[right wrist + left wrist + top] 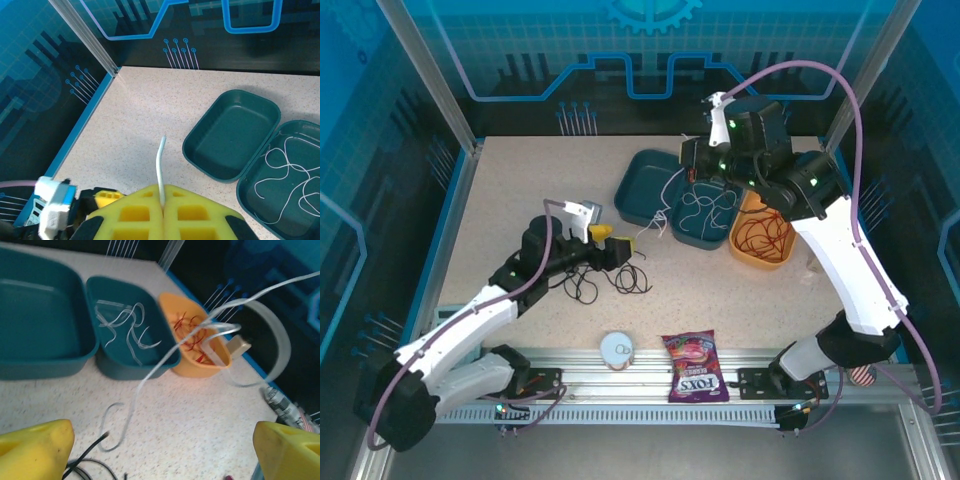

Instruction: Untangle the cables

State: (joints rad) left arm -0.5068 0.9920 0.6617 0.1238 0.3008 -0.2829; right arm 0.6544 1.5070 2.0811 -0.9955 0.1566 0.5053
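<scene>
From above, the left claw (620, 247) sits well above the middle of the counter (520, 200). The black cable (612, 280) lies in loose loops on the surface just in front of it. The left wrist camera shows what the overhead view cannot. The two yellow fingers (35, 450) stand wide apart at the frame's lower corners with nothing clamped between them. A tail of black cable lies just inside the left one.

The right claw (692, 160) hangs above the trays at the far side. Its own camera shows its fingers (200, 210) pressed together, with a short end of white cable (160, 167) sticking out from the seam. The claw is clamped on that strand. The overhead view shows the rest of the white cable trailing down to a tangle by the near edge of the far-left teal tray, while another white cable lies in loops in the middle one. The left wrist view adds a pale strand running from the counter up past the trays, partly blurred.

The red cable (763, 235) is coiled in the orange tray (752, 205) beside the middle one. The far-left teal tray (650, 185) holds no cable.

At the near edge, seen from above, lie a sweets bag (692, 368) and a small round object (618, 348).
</scene>
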